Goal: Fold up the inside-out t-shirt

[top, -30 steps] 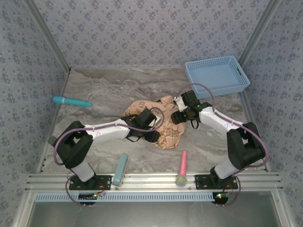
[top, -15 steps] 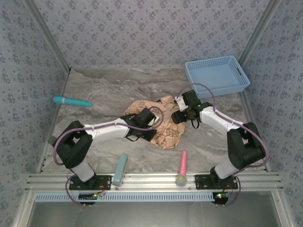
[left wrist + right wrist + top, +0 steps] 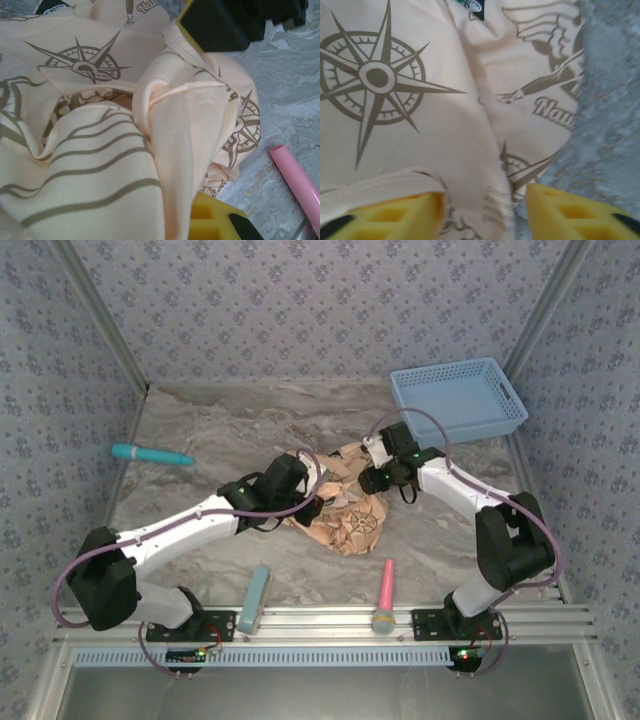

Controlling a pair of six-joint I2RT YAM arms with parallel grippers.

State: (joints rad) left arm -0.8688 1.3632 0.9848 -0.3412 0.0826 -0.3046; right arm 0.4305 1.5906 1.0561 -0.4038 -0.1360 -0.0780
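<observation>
Three papered walls (image 3: 320, 310) ring the marbled table (image 3: 220, 430); left tool (image 3: 197, 125) pinches t-shirt (image 3: 350, 525), right tool (image 3: 485, 212) half-open.

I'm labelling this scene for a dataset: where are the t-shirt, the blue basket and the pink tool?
t-shirt (image 3: 360, 521): top view, compass print.
blue basket (image 3: 445, 367): top view, far rim.
pink tool (image 3: 387, 585): top view, shaft.
</observation>
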